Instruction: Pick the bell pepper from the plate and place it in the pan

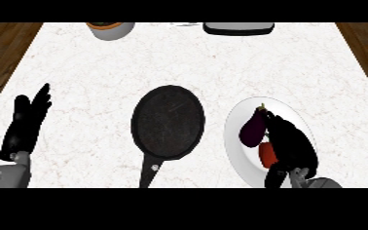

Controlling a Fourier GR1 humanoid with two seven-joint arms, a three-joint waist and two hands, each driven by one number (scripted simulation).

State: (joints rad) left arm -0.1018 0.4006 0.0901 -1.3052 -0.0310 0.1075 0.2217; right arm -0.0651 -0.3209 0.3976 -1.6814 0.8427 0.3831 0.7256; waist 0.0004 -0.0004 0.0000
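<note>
A white plate [241, 151] lies at the right of the counter with a dark purple eggplant [253, 128] and a red-orange bell pepper [267, 154] on it. My right hand [293, 143] lies over the plate, its fingers still open beside the pepper, which shows only as a strip at the hand's left side. A black pan [168, 123] rests in the middle, its handle [150, 170] pointing toward me, nothing inside it. My left hand [25, 122] stays open at the left edge, fingers up.
At the counter's far edge stand a grey bowl with an orange inside [111, 29] and a light grey tray with a dark rim [238, 28]. Wooden floor shows beyond both side edges.
</note>
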